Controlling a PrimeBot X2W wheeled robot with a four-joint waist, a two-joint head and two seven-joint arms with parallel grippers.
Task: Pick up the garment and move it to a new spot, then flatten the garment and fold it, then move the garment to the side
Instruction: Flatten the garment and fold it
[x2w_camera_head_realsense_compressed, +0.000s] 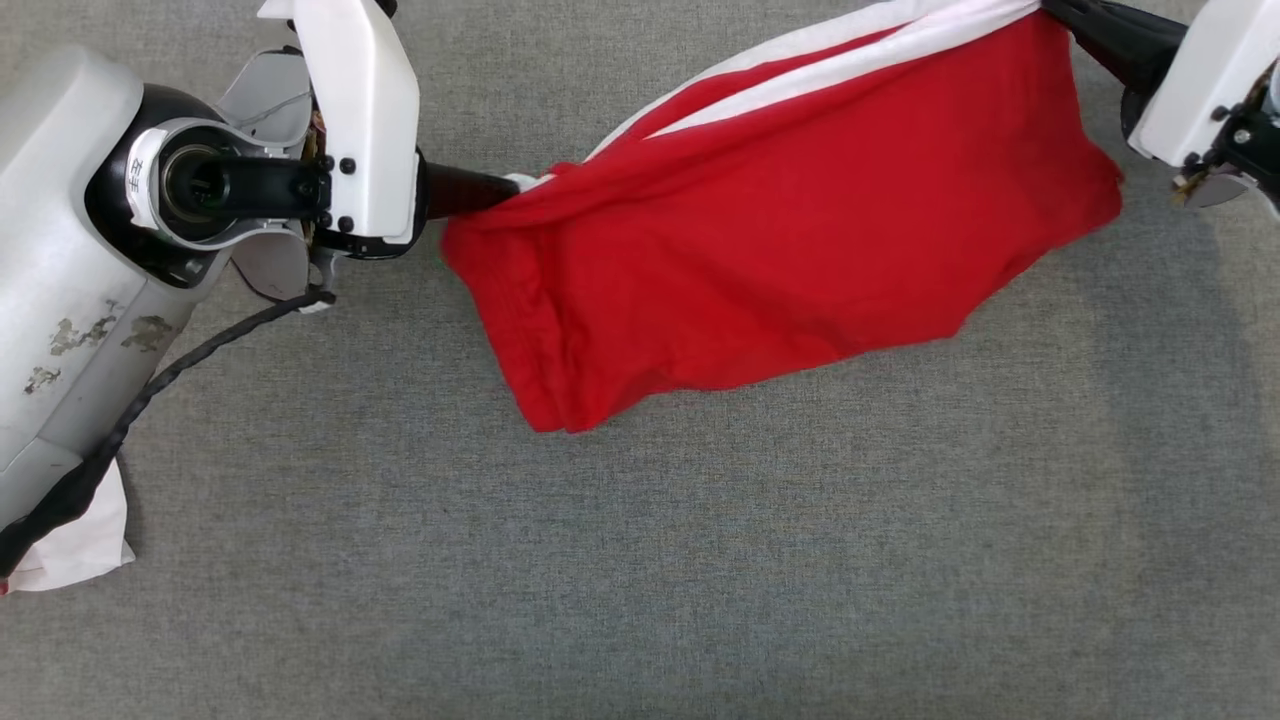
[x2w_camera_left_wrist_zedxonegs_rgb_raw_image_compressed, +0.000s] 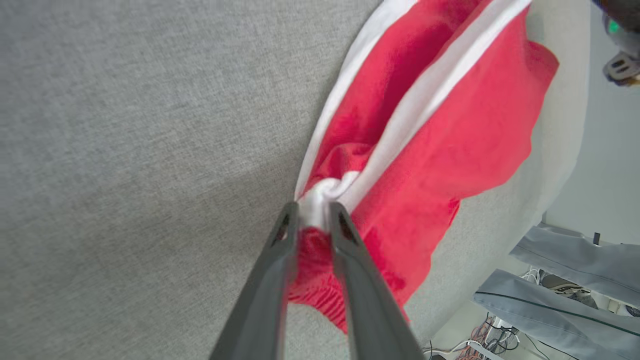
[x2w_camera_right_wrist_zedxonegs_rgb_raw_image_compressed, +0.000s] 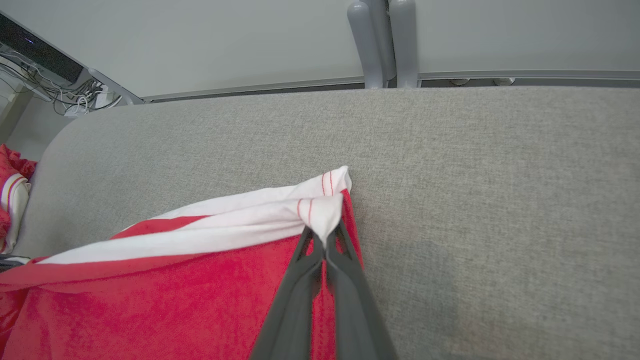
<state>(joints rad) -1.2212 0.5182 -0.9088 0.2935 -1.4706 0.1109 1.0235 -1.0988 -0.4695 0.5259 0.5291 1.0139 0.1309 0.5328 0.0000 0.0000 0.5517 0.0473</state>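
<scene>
Left gripper (x2w_camera_head_realsense_compressed: 505, 187): pinching a bunched end of the white band (x2w_camera_head_realsense_compressed: 800, 55), with a wad of cloth wedged between the tips in the left wrist view. Right gripper (x2w_camera_head_realsense_compressed: 1052, 12): fingers pressed together on the band's other corner, with stitched edge poking past the tips.

Red garment (x2w_camera_head_realsense_compressed: 780, 230): strung between the two pinches over the grey padded surface (x2w_camera_head_realsense_compressed: 640, 560), band edge uppermost, body sagging in loose folds. Hard to tell whether the lower hem touches the pad.

Probably the folding step. To do it well:
- Draw the two ends apart until the band runs straight and the slack goes.
- Level the pinches first, the left end sitting lower in the head view than the right.
- Lower the held band onto the other striped edge, to lay the fold smooth.
- Mind the left pinch, with only a small wad in it and likely to slip under a hard pull.

Left forearm reaching in from the left of the head view, fingers pointing sideways across the pad. Right arm entering at the upper right corner, fingers angled inward.
</scene>
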